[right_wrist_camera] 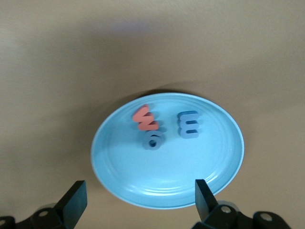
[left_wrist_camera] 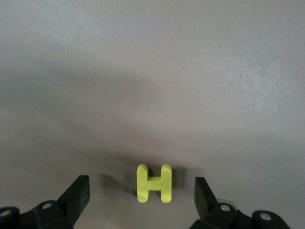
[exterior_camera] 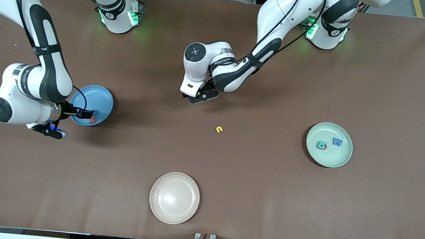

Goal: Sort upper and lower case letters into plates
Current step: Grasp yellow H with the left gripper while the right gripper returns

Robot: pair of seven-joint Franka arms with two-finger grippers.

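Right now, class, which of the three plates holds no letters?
The cream-beige plate, nearest the front camera, is bare; the blue plate and mint plate hold letters.

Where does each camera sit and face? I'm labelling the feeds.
Front view: high across the table, facing both arms' bases.
Left wrist view: on the left wrist, looking down past the open left tool at a yellow foam letter H.
Right wrist view: down past the open right tool onto the mid-blue round plate.
Shared: that plate.
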